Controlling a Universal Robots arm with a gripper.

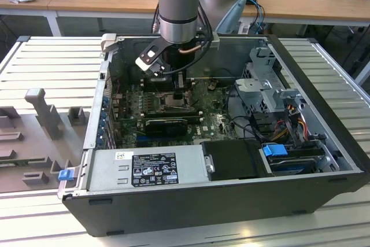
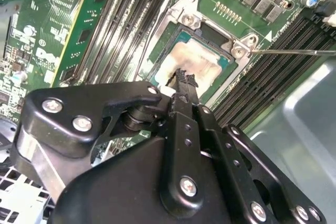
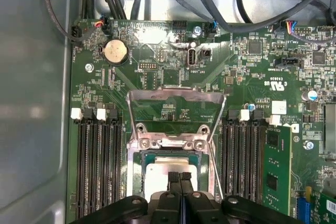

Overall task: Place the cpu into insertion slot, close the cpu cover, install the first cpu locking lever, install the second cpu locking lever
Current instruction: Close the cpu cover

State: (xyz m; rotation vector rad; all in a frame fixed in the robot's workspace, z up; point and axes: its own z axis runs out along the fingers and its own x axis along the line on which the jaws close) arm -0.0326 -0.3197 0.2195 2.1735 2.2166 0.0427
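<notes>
In both wrist views the cpu [image 3: 157, 174] [image 2: 198, 64], silvery-topped with a thin green rim, lies flat in the insertion slot [image 3: 134, 178]. The cpu cover [image 3: 168, 94], a thin metal frame, stands swung up from its hinge at one side of the slot. My gripper [image 3: 179, 177] [image 2: 181, 77] is shut, its black fingertips pressed together just over the chip's top with nothing between them. A thin wire locking lever [image 2: 294, 52] sticks out sideways from the slot, unlatched. In the exterior view the gripper [image 1: 176, 93] reaches down into the open computer case [image 1: 324, 137].
Long black memory slots [image 3: 97, 166] [image 3: 241, 166] flank the socket, with a green card [image 3: 275, 166] beyond them. Cables [image 3: 236, 3] hang past the board's edge. A power supply [image 1: 150, 169] and a drive cage [image 1: 269, 91] crowd the case.
</notes>
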